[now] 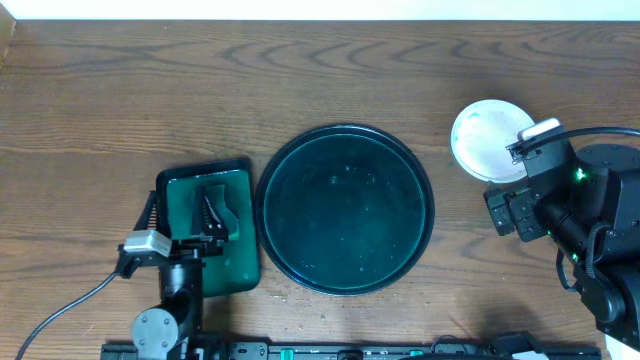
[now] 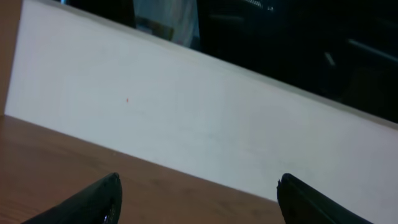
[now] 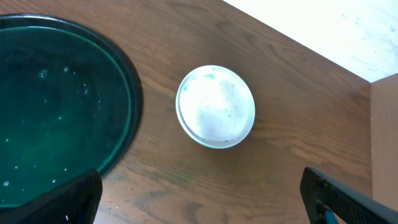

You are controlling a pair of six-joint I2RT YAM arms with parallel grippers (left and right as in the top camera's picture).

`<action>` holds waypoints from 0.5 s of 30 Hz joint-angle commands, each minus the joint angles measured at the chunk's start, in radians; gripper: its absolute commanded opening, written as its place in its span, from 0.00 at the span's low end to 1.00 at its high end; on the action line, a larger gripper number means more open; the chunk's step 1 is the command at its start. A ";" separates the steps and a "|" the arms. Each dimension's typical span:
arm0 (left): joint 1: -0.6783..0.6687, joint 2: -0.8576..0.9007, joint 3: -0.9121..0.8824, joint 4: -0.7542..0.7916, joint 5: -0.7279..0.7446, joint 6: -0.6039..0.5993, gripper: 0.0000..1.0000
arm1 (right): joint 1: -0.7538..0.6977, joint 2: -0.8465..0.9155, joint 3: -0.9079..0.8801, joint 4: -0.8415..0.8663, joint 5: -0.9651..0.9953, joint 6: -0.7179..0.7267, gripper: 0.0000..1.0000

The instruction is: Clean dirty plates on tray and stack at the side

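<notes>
The large round dark green tray [image 1: 268, 215] sits mid-table, with droplets speckling its floor [image 3: 56, 112]. A white plate lies on the wood to its right. The plate [image 3: 216, 106] shows faint green smears. My right gripper [image 1: 512, 212] hovers just in front of the plate, open, with nothing between its fingers [image 3: 200, 190]. My left gripper [image 1: 180, 213] is open over the small rectangular tray. In the left wrist view it [image 2: 199, 199] points at the far wall and holds nothing.
A small rectangular green tray [image 1: 238, 270] with a dark cloth [image 1: 222, 205] lies left of the round tray. A white wall [image 2: 186, 124] borders the table's far edge. Cables trail by both arm bases at the front edge.
</notes>
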 commanded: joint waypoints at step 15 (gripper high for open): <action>-0.014 -0.008 -0.071 0.014 0.004 -0.007 0.80 | 0.011 -0.004 0.012 -0.001 0.009 -0.008 0.99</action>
